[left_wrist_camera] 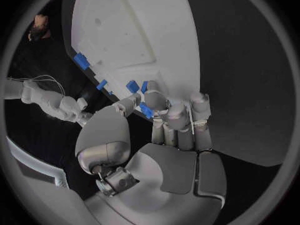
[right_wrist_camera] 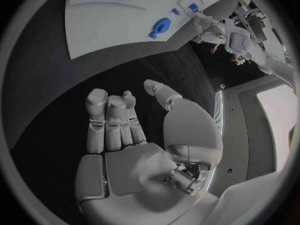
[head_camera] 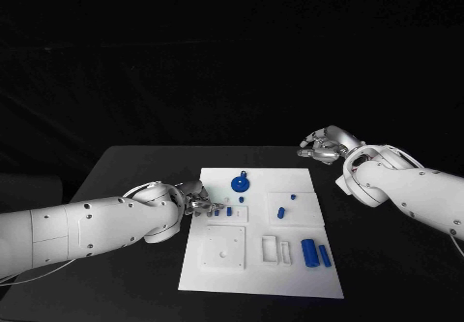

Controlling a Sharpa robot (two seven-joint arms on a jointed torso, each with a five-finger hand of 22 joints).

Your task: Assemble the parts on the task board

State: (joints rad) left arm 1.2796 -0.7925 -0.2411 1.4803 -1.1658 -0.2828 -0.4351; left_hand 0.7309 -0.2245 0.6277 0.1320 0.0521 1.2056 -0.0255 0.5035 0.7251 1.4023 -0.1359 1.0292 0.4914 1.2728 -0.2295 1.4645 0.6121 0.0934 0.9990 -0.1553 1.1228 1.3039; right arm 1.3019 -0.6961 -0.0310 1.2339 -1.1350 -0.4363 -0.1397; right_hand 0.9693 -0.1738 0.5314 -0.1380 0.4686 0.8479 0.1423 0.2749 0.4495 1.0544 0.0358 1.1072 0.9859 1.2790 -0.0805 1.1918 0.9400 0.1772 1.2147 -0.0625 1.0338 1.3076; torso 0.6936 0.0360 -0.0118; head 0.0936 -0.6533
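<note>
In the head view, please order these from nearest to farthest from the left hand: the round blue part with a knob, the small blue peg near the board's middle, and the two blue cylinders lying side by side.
1. Round blue part: up and right of the left hand.
2. Small blue peg: to its right, mid-board.
3. Two blue cylinders: farthest, near the task board right edge.

1. No text, label, brand, number or sign can be read on the task board [head_camera: 290, 282] or on the blue parts [head_camera: 310, 252] lying on it.
2. The white arms and the black table [head_camera: 126, 168] likewise carry no legible marking.
</note>
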